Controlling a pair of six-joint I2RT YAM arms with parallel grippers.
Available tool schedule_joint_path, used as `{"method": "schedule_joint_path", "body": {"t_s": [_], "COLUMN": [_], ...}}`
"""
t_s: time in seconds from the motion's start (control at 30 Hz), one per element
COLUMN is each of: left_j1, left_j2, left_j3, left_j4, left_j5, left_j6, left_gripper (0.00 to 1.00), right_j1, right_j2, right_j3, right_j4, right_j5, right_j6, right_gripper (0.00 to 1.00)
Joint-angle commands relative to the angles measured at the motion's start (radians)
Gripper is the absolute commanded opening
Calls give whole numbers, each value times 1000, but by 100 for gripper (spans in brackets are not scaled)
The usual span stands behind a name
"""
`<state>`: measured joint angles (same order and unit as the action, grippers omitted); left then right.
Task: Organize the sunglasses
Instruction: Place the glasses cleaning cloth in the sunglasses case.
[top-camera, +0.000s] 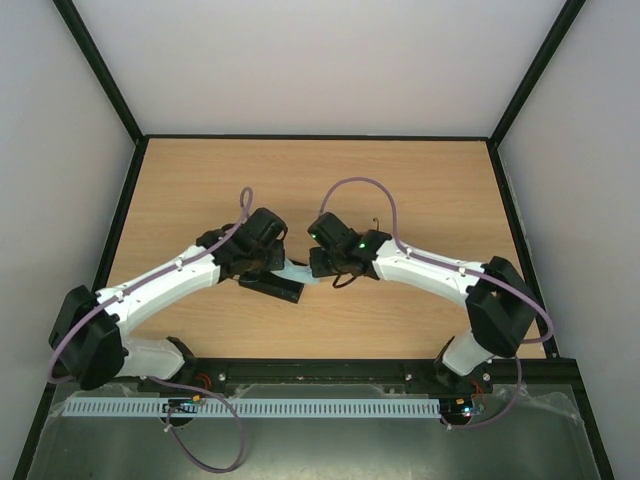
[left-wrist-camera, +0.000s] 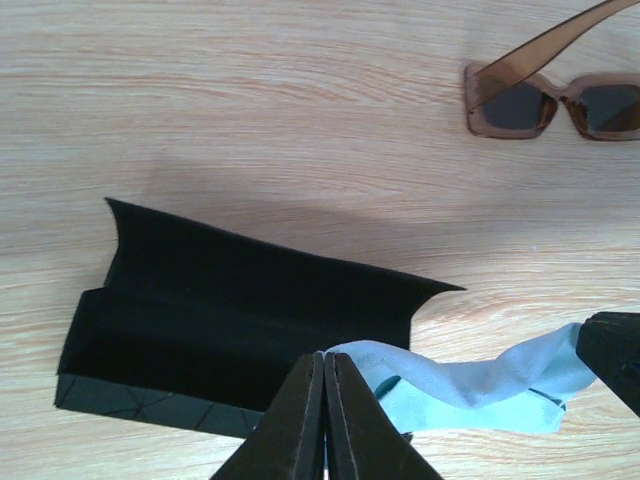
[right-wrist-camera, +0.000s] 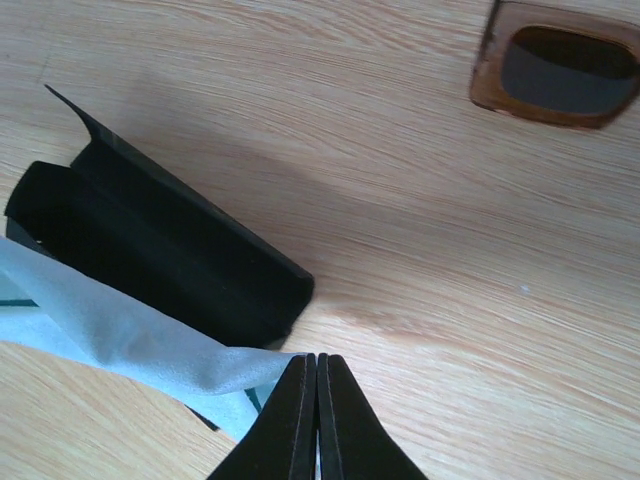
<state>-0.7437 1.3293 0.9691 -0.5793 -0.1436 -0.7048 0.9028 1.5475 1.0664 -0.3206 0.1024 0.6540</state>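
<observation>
Both hands pinch the pale blue cloth (left-wrist-camera: 480, 385). The left hand (left-wrist-camera: 324, 372) has its fingers pressed together on one end, and the right hand (right-wrist-camera: 317, 375) is pressed shut on the other. The cloth hangs slack between them, just beside the open, empty black glasses case (left-wrist-camera: 230, 320). The sunglasses (left-wrist-camera: 560, 100) lie untouched on the wooden surface (left-wrist-camera: 200, 120), at about 1 o'clock from the left hand and well apart from the case, with both temple arms unfolded.

Likely hazards:
- If the hands draw apart unevenly, the thin cloth may slip from one pinch.
- If lowered carelessly, the cloth may drape over the case mouth or nudge the light case.
- The unfolded arms would probably hinder seating the sunglasses.

Pose: in the overhead view both arms reach inward to mid-surface with wrists bent downward, the hands facing each other at 9 and 3 o'clock.
</observation>
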Motion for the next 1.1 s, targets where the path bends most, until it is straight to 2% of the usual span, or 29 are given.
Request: {"method": "schedule_joint_path", "body": {"t_s": [0.0,0.4,1.07], "left_j1": [27,105,172], "left_j2": [-39,-55,8], "left_j3": [-44,-123,-141], "left_j4": [-39,-20,43], "left_j5": [-12,0,30], "left_j6": [-14,9,60], "left_gripper": [4,4,4], "right_j1": [20,58,68], "right_j2": [57,159,243], "right_j3": [69,135,178], "right_j4": [0,12,19], "right_j5": [-19,-29,-45], "right_j6": [0,4,-8], "right_gripper": [1,1,1]}}
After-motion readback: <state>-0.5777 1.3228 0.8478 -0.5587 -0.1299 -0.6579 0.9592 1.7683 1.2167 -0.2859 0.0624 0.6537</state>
